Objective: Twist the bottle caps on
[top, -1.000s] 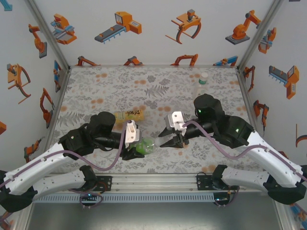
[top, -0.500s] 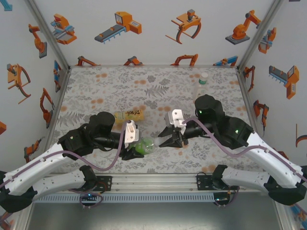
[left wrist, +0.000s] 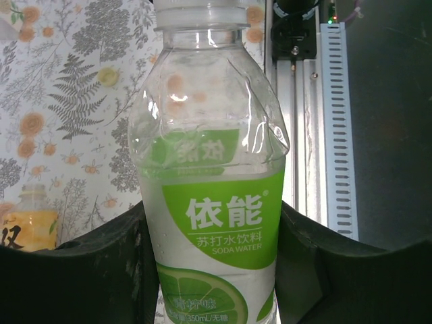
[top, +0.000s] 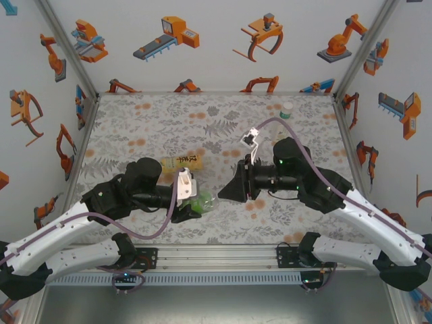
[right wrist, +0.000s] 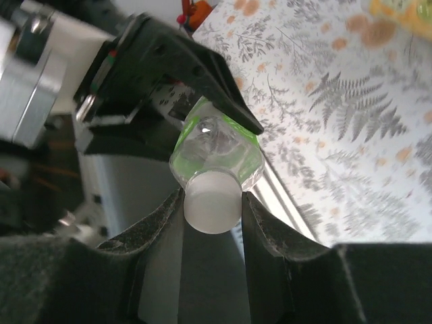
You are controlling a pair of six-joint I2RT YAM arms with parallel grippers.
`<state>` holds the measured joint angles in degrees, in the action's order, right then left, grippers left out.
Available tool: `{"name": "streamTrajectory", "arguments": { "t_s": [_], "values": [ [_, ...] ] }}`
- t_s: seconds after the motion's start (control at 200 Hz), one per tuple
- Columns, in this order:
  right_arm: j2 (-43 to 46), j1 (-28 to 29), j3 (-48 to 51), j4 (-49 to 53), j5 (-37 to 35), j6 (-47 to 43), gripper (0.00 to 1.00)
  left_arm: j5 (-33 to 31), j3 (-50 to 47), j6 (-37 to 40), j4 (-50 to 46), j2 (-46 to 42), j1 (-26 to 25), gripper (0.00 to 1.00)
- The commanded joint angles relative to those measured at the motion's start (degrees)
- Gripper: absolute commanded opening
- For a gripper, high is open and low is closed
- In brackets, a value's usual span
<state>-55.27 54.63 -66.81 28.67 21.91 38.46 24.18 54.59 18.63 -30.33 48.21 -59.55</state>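
Now the right gripper sits rolled over at the centre of the top view. Its white camera block, level beside the wrist a second ago, stands above it with the cable looping up, and its jaws have narrowed slightly. In the right wrist view they pinch the white cap at lower middle, seated on the mouth of the clear bottle with the green label. The left gripper, just left of centre, is clamped round that bottle's body and has not shifted. The roll reads as a turn of the cap going on. Whether the thread has caught is hard to tell, since the neck is hidden. An amber bottle lies just above, and a third bottle stands at the upper right of the table.
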Motion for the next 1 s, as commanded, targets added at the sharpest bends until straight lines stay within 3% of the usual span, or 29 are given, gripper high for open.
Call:
{"name": "streamTrajectory", "arguments": {
  "t_s": [0.0, 0.11, 0.22, 0.536, 0.651, 0.696, 0.811, 0.996],
  "values": [
    [-1.39, -0.05, 0.44, 5.50, -9.51, 25.94, 0.00, -1.61, 0.08, 1.49, 3.53, -0.23, -0.28, 0.00],
    [-2.34, -0.05, 0.32, 11.02, -9.53, 35.69, 0.00, -3.81, 0.21, 1.49, 3.29, 0.02, -0.28, 0.00],
    [-2.53, -0.05, 1.65, 9.30, -7.91, 40.80, 0.00, -4.66, 0.40, 1.73, 3.00, 0.22, -0.27, 0.00],
    [-3.77, -0.05, -0.96, 8.81, -8.20, 36.49, 0.00, -3.55, 0.70, 1.68, 2.54, 0.16, -0.30, 0.00],
    [-4.14, -0.05, -3.55, 8.83, -8.73, 28.66, 0.39, -2.39, 0.79, 1.72, 2.61, 0.16, -0.22, 0.00],
    [-4.24, -0.05, -4.70, 8.92, -8.45, 24.73, 0.49, -1.81, 0.86, 1.75, 2.55, 0.15, -0.28, 0.00],
    [-4.33, -0.04, -7.29, 8.86, -7.70, 13.90, 0.57, -0.83, 0.87, 1.76, 2.39, 0.16, -0.27, 0.00],
    [-3.64, -0.10, -9.04, 7.80, -3.89, -5.51, 0.57, 0.74, 0.99, 1.69, 2.00, 0.21, -0.33, 0.00]
  ]
}}
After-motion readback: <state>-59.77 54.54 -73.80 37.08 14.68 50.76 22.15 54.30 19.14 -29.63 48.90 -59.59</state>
